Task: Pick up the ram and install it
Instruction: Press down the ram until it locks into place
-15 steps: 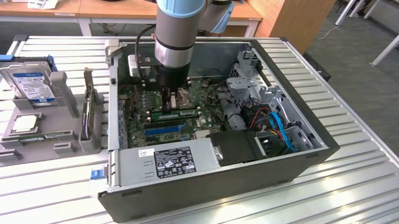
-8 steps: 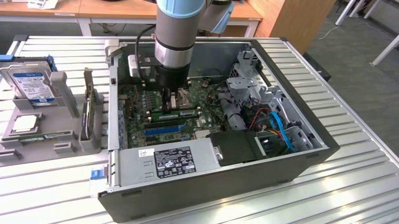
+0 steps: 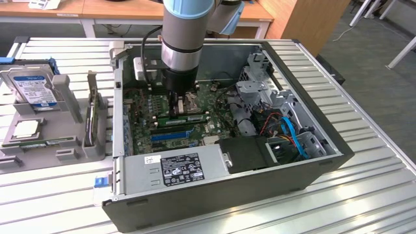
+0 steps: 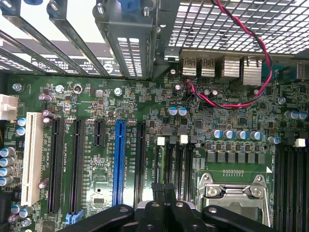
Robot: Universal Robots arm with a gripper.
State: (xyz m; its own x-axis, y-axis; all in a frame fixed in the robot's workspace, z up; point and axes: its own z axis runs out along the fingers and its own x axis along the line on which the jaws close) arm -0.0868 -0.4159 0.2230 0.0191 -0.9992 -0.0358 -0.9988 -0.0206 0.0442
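The ram is a thin green stick that lies along a memory slot on the motherboard, inside the open computer case. My gripper reaches straight down into the case and its tip is right over the middle of the ram; I cannot tell whether it touches. In the wrist view the two black fingers are pressed together, with nothing between them, so my gripper is shut. It points at the black memory slots beside the CPU socket.
A grey tray on the exterior view's left holds a hard drive, a CPU chip and another green stick. The power supply and drive cage crowd the case. A red-black cable loops over the board.
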